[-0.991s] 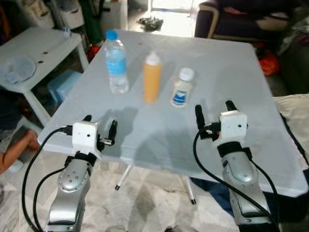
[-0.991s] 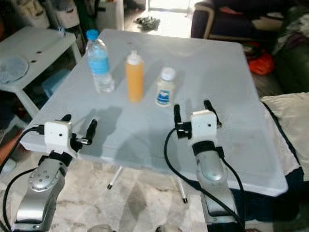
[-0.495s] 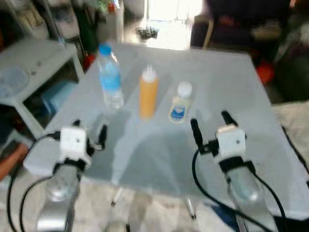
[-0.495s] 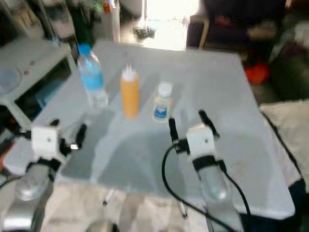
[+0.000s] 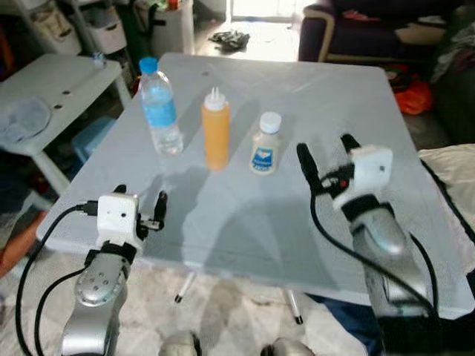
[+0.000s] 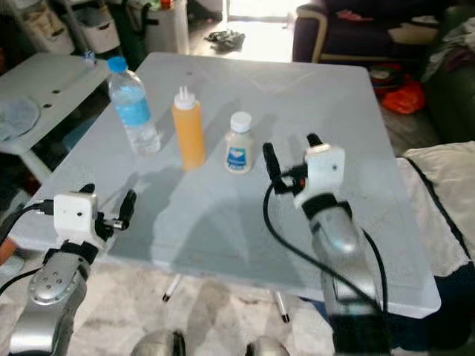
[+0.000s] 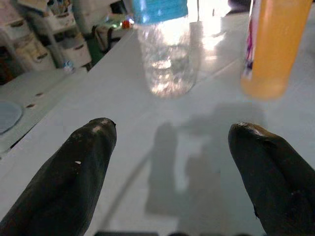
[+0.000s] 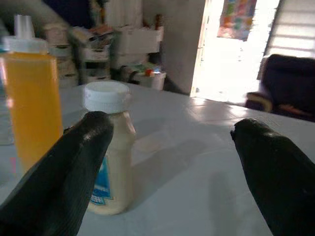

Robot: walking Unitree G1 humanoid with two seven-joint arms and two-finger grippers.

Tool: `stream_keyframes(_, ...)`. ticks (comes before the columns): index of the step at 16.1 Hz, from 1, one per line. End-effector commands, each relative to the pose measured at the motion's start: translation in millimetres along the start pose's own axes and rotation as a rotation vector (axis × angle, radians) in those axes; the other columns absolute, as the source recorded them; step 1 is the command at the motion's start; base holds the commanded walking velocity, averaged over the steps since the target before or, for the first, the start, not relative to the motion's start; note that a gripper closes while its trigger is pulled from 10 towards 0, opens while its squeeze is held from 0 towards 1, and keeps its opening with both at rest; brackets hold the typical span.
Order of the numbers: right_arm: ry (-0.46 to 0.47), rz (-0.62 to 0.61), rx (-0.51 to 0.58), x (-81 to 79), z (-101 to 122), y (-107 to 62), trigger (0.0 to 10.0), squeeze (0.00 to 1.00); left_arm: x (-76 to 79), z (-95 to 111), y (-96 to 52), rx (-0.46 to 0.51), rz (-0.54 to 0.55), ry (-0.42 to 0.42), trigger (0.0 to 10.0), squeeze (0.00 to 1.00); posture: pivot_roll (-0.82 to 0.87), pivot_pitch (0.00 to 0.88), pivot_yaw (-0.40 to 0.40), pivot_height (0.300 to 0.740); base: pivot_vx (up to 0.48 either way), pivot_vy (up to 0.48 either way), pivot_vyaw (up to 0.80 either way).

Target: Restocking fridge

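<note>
— three containers stand in a row on the white table (image 5: 356, 89), toward its far left part: a water bottle (image 5: 159, 107) with a blue cap, an orange squeeze bottle (image 5: 215, 130) and a small white-capped bottle (image 5: 265, 144) with a blue label.

— all upright?

— yes, each one, standing apart from its neighbours. the orange one is in the middle.

— where are the arms?

— the right gripper (image 5: 325, 154) is raised over the table, just to the right of the small bottle and near it, touching nothing. its two black fingers (image 8: 69, 172) are spread wide; in the right wrist view the small bottle sits beside one finger, with the orange bottle farther off.

— and the left?

— the left gripper (image 5: 141, 204) is low, at the near left edge of the table, well short of the bottles. its fingers (image 7: 74, 172) are apart too, with nothing between them; the left wrist view looks across the tabletop at the bases of the water bottle and the orange bottle.

— anything else around?

— a second white table (image 5: 52, 89) stands off to the left, and a dark sofa (image 5: 349, 30) beyond the far edge.
</note>
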State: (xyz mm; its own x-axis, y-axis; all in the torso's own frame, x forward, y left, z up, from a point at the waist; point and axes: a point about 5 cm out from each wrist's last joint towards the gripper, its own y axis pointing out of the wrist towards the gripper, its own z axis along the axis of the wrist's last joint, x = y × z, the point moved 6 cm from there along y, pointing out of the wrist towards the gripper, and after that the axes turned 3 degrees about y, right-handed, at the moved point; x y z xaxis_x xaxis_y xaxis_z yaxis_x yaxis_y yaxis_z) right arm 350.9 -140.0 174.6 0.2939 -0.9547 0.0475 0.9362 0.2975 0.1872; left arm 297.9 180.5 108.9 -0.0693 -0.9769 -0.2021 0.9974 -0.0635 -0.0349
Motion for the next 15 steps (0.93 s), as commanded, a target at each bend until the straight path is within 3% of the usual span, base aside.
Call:
stream_keyframes(1,0.019,0.047,0.006,-4.6,2.1,7.3,10.0,0.00,-5.7,5.1,-0.1,0.009,0.007,0.016,10.0,0.00,0.08,0.117,0.020,0.740,0.000,0.000,0.00)
stream_keyframes(5,-0.006,0.193,0.006,-25.7,2.7,23.3,10.0,0.00,-10.3,4.4,-0.5,-0.012,0.008,0.058,10.0,0.00,0.11,0.125,0.035,0.740,0.000,0.000,0.00)
stream_keyframes(11,-0.092,0.162,0.030,-10.1,7.0,35.1,10.0,0.00,-12.3,7.9,-0.3,-0.016,0.008,0.064,10.0,0.00,0.12,0.126,0.043,0.740,0.000,0.000,0.00)
stream_keyframes(15,-0.102,0.211,0.036,-12.6,8.7,41.7,10.0,0.00,-10.1,8.2,0.5,-0.020,-0.007,0.065,10.0,0.00,0.12,0.131,0.052,0.740,0.000,0.000,0.00)
